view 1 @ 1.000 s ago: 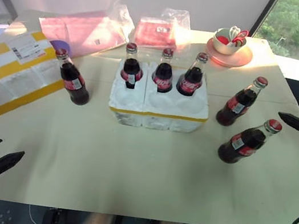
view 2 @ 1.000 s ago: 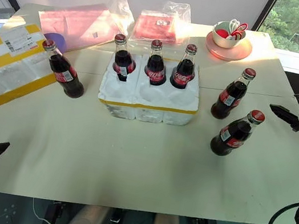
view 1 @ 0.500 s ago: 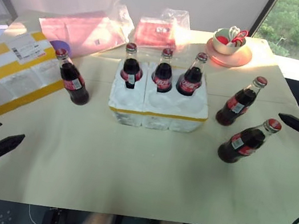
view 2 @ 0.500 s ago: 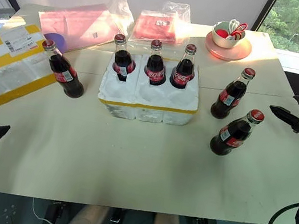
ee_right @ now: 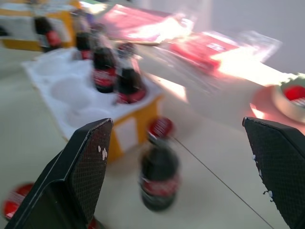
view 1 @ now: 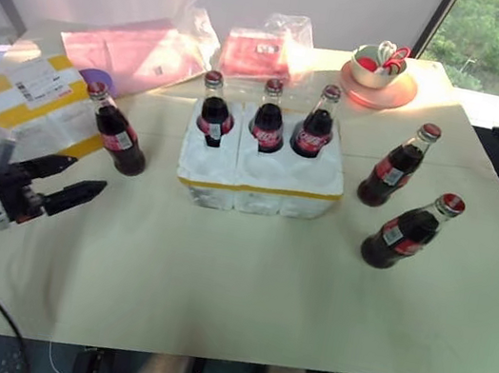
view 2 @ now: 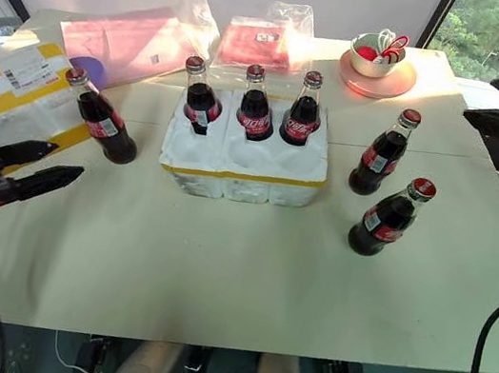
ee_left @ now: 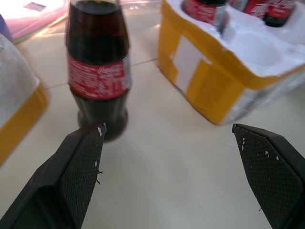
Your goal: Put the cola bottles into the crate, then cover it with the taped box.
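Three cola bottles (view 1: pixel 266 117) stand in the crate (view 1: pixel 262 171); the open, empty left claw (view 1: pixel 66 185) should straddle the nearest loose bottle (view 1: pixel 117 131) squarely before closing.

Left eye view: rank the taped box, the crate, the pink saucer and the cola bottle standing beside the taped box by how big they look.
1. crate and taped box: look about alike; the box runs past the picture's edge, so unranked.
3. cola bottle and pink saucer: similar; the saucer lies farther from the camera, so unsure.
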Robot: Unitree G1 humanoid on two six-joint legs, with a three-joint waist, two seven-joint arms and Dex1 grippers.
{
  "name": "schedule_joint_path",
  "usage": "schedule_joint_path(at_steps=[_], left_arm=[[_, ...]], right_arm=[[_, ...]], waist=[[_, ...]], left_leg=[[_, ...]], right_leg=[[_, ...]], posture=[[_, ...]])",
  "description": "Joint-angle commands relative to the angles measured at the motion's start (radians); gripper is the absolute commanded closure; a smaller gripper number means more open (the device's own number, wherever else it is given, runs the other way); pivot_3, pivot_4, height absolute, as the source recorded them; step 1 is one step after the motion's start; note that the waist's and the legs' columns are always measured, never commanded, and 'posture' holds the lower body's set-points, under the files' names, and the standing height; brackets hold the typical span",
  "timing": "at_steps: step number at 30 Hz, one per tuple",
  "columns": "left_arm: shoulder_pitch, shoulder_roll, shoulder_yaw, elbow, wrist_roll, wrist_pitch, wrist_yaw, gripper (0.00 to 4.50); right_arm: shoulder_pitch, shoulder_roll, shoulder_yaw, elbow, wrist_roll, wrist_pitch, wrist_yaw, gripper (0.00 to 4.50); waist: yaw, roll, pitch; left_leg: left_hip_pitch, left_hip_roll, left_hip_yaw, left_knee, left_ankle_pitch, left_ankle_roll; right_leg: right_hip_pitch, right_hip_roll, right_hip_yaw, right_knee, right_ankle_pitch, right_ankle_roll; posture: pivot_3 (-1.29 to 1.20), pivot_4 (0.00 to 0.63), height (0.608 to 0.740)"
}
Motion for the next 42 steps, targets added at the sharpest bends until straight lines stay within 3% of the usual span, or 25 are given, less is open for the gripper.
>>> schedule_joint_path(at_steps=[1,10,15,29,34,40,42], left_arm=[[-0.058,-0.001,-0.027,0.051,0.056,-0.052,0.016,0.05],[-0.223,-0.063,-0.132,0.202,0.151,-0.128,0.034,0.05],[-0.322,-0.105,-0.182,0.281,0.199,-0.166,0.051,0.05],[-0.498,-0.171,-0.285,0.512,0.347,-0.293,0.057,0.05],[-0.535,-0.170,-0.290,0.526,0.334,-0.289,-0.004,1.70],[-0.577,-0.119,-0.261,0.493,0.301,-0.209,-0.036,1.66],[-0.611,-0.077,-0.232,0.424,0.226,-0.118,-0.090,1.66]], right_arm=[[0.042,-0.034,-0.014,-0.232,0.146,0.122,0.009,0.00],[0.092,-0.013,-0.109,-0.565,0.368,0.371,-0.045,0.00],[0.119,-0.006,-0.140,-0.671,0.451,0.420,-0.078,0.00],[0.132,0.014,-0.144,-0.774,0.570,0.464,-0.187,0.00],[0.158,0.019,-0.147,-0.789,0.573,0.454,-0.227,0.00],[0.203,0.019,-0.151,-0.800,0.560,0.423,-0.263,0.00],[0.233,0.010,-0.153,-0.805,0.550,0.411,-0.268,0.00]], waist=[[0.001,0.000,0.000],[0.007,0.000,0.000],[0.007,-0.001,-0.001],[0.006,-0.002,-0.001],[0.005,-0.004,-0.002],[0.005,-0.008,0.000],[0.005,-0.009,0.001]], left_leg=[[0.000,0.000,0.000,0.000,0.000,0.000],[-0.001,0.000,0.000,0.001,-0.001,0.000],[-0.001,0.000,0.000,0.002,-0.001,0.000],[-0.001,-0.001,0.000,0.004,0.000,0.001],[-0.001,-0.001,0.000,0.004,0.000,0.001],[-0.001,-0.001,0.000,0.004,0.000,0.001],[-0.002,-0.001,0.000,0.004,0.000,0.001]], right_leg=[[0.000,0.000,0.000,0.000,0.000,0.000],[-0.001,0.000,0.000,0.000,0.001,0.001],[0.000,0.000,0.000,0.001,0.002,0.002],[0.000,0.000,0.000,0.002,0.003,0.003],[0.000,0.000,0.000,0.002,0.003,0.003],[-0.001,0.000,0.000,0.002,0.004,0.003],[-0.001,0.000,0.000,0.002,0.004,0.004]], posture=[[0.00,0.150,0.739],[0.00,0.150,0.739],[0.00,0.150,0.739],[0.00,0.150,0.739],[0.00,0.150,0.739],[0.00,0.150,0.739],[0.00,0.150,0.739]])
